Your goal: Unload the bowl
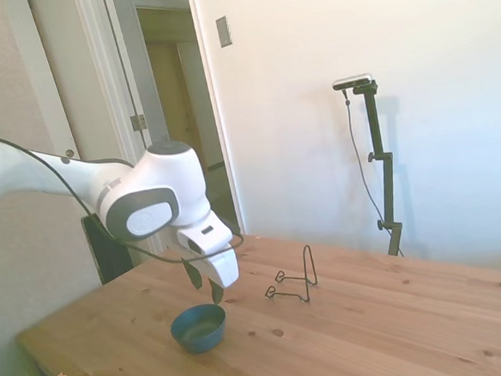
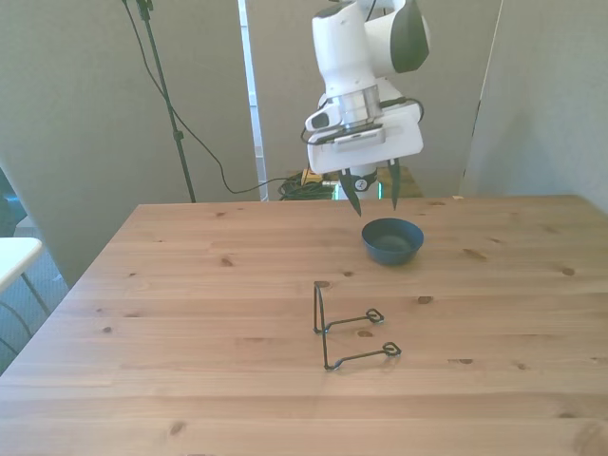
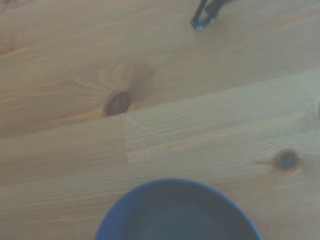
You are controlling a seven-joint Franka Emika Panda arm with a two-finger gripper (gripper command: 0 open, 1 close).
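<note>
The small dark blue-teal bowl [image 1: 198,327] [image 2: 392,239] rests upright on the wooden table [image 1: 371,317], apart from the rack. My gripper [image 1: 204,288] [image 2: 373,201] hangs just above the bowl's far rim, fingers open with nothing between them. The wrist view shows the bowl's rim [image 3: 180,212] close up on bare wood. The thin black wire rack [image 1: 293,281] [image 2: 347,328] stands empty a short way off, nearer the front view's bottom.
A tip of the wire rack [image 3: 205,14] shows in the wrist view. A wall and a doorway [image 1: 180,98] lie behind the table. A white object [image 2: 14,256] juts in at the front view's left edge.
</note>
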